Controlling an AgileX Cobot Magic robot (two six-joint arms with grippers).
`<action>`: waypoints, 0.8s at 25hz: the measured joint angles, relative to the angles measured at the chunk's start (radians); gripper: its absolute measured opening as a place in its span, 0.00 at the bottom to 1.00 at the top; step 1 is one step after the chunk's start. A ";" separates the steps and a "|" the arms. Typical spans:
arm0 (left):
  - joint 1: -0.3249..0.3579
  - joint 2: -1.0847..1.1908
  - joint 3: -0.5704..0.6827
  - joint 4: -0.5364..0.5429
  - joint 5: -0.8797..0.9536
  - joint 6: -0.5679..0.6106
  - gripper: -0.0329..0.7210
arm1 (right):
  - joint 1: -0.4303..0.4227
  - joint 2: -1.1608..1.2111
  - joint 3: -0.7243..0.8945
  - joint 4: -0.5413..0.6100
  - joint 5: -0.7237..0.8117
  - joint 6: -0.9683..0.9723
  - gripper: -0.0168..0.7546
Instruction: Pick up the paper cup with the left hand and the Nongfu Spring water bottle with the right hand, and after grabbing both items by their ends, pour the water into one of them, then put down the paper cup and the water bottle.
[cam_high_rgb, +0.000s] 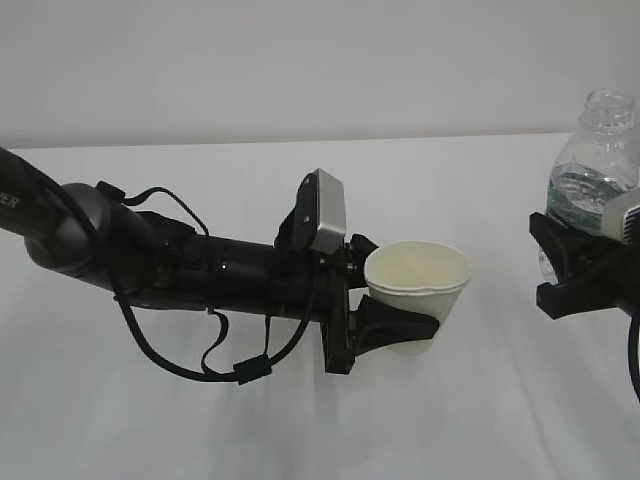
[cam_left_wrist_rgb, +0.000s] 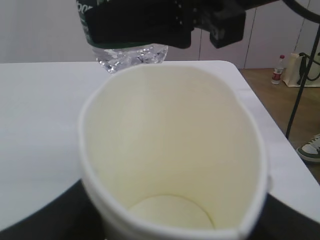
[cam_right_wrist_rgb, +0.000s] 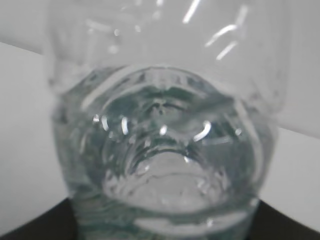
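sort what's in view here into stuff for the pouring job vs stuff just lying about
For the job: paper cup held in the left gripper; water bottle held in the right gripper.

Lying about: capped bottle, bag and shoe on the floor beyond the table.

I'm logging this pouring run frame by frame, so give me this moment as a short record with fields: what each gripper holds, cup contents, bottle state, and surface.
left gripper: left hand shut on the paper cup, held clear of the table and tilted
cup contents: looks empty; dry cream inside and bare bottom in the left wrist view
right gripper: right hand shut on the Nongfu Spring water bottle, upright
bottle state: uncapped, water inside
cup and bottle: apart, no pouring yet
surface: white table
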 joint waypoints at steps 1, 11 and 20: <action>-0.004 0.000 0.000 0.002 0.000 0.000 0.62 | 0.000 0.000 0.000 0.004 0.002 -0.008 0.48; -0.006 0.000 0.000 0.040 -0.015 -0.035 0.62 | 0.000 0.000 0.000 0.011 0.039 -0.208 0.48; -0.006 0.000 0.000 0.060 -0.022 -0.045 0.62 | 0.000 0.000 0.000 0.012 0.039 -0.415 0.48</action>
